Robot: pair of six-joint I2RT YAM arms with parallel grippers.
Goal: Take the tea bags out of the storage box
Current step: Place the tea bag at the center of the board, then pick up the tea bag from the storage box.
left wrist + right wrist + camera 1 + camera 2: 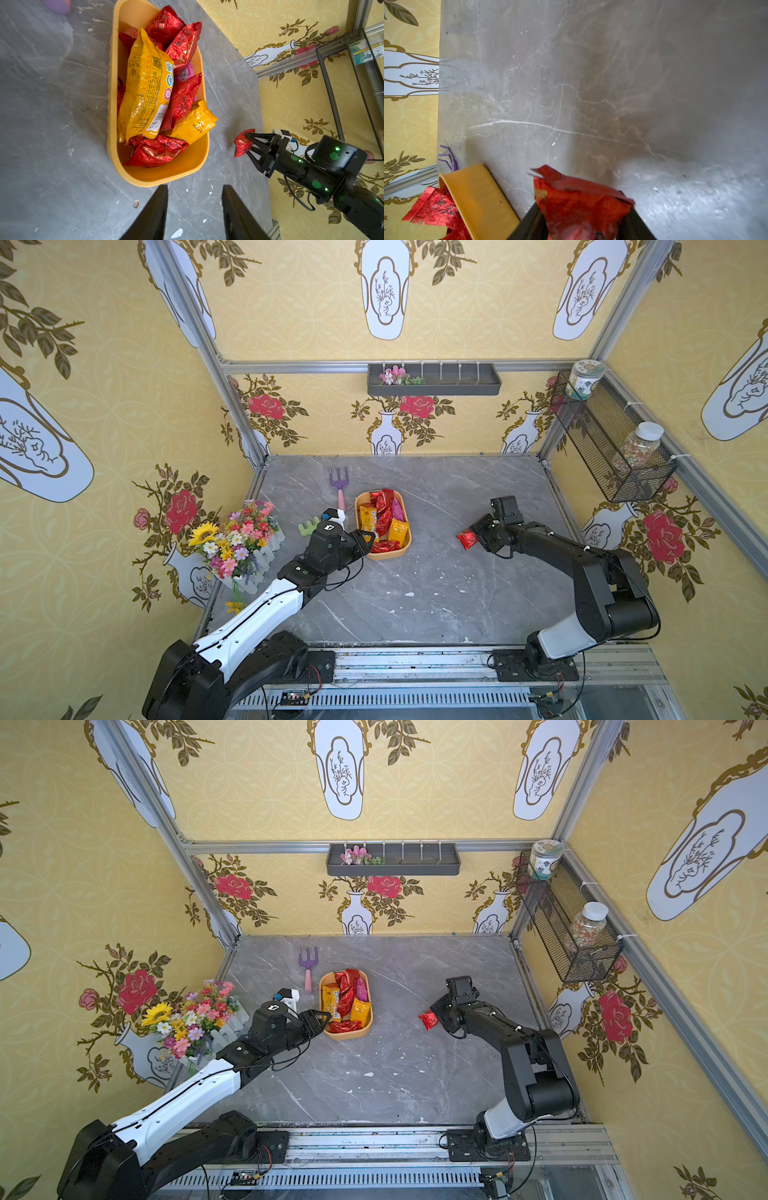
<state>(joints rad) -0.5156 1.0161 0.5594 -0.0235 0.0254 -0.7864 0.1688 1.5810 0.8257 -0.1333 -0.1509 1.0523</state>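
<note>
Left claw (195, 188) hung half-open, empty, the storage box (166, 176) just ahead. Right claw (247, 143) pinched one red tea bag (241, 146); crinkly foil might slip out early.

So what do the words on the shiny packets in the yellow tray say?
Long orange-yellow foil tea bag: tiny print, square code, barcode; too small to read.
Shiny red foil tea bags: dark brush characters, too crumpled to read.
Short orange-yellow foil tea bag: dark letters, blurred.
So nothing reads clearly.
</note>
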